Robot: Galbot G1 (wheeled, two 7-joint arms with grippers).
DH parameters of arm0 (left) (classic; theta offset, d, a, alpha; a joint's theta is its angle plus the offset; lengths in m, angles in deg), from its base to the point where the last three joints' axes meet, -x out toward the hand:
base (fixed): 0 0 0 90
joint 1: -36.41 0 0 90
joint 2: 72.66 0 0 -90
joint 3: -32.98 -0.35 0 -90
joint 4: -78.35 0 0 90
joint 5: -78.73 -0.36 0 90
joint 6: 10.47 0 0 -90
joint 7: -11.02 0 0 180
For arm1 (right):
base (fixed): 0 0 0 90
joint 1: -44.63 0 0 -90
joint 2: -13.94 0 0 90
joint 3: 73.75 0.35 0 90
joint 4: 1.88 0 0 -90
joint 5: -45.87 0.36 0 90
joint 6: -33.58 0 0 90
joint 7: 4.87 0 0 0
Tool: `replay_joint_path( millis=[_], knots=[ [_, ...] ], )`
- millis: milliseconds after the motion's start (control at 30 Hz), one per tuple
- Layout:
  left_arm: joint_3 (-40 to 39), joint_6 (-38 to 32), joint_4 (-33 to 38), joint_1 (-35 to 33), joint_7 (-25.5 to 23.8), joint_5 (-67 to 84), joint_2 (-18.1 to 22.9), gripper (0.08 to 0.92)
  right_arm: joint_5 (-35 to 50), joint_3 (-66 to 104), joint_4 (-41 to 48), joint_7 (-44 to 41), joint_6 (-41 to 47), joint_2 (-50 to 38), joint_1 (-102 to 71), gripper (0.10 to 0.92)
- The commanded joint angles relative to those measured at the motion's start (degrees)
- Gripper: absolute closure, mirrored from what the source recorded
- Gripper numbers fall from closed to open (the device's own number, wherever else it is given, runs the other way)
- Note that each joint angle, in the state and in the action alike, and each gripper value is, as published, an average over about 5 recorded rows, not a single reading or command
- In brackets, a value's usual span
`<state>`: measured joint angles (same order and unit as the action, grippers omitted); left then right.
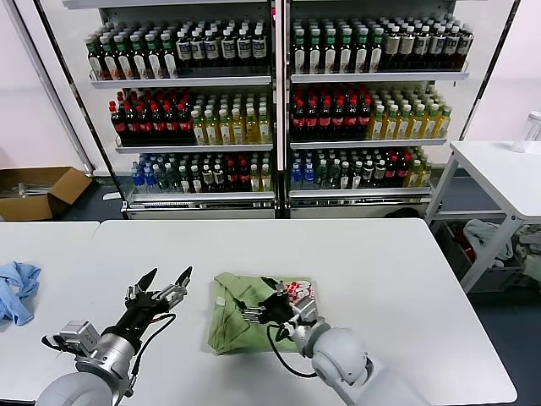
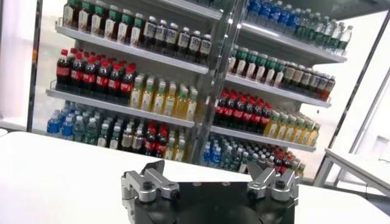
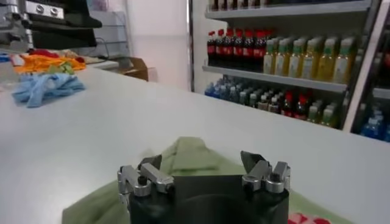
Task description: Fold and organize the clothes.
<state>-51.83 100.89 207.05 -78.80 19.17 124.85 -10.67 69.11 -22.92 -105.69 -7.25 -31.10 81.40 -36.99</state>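
The clothes, one light green shirt (image 1: pixel 232 317), lie folded in a compact bundle near the front middle of the white table (image 1: pixel 380 279), with the red-and-white logo (image 1: pixel 297 293) facing up at the bundle's right edge. My right gripper (image 1: pixel 260 306) hovers low over the bundle's right half, open, with nothing between its fingers. In the right wrist view the green shirt (image 3: pixel 189 152) lies just beyond the right gripper (image 3: pixel 201 160). My left gripper (image 1: pixel 169 275) is open and raised over bare table left of the shirt. In its own wrist view the left gripper (image 2: pixel 212 168) holds nothing.
A light blue cloth (image 1: pixel 17 289) lies at the table's far left, also in the right wrist view as the blue cloth (image 3: pixel 46 88) near orange fabric (image 3: pixel 49 61). Drink coolers (image 1: pixel 275 110) stand behind. A side table (image 1: pixel 499 169) and a cardboard box (image 1: pixel 38 190) flank them.
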Motion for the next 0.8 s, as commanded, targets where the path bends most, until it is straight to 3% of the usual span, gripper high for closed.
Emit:
replay_joint_path(
  millis=[33,200,567,800],
  knots=[
    [0.2,0.0,0.3,-0.4,-0.2,-0.3,-0.1,0.177,-4.4,-6.8,8.6,0.9,3.2,4.4,2.8,0.203],
    [0.6,0.0,-0.7,0.5,-0.2,-0.1,-0.2,0.177,-4.6,-6.0,8.4,0.2,3.2,3.5,2.4,0.203],
    [0.4,-0.2,-1.7,1.3,-0.5,0.3,-0.7,0.177,0.1,4.3,-7.1,-0.7,-2.6,-3.6,-1.7,0.203],
    [0.0,-0.2,-2.2,1.7,-0.6,0.4,-0.7,0.177,-4.5,5.7,-2.3,-0.8,-1.1,-6.9,-10.0,0.203]
  ],
)
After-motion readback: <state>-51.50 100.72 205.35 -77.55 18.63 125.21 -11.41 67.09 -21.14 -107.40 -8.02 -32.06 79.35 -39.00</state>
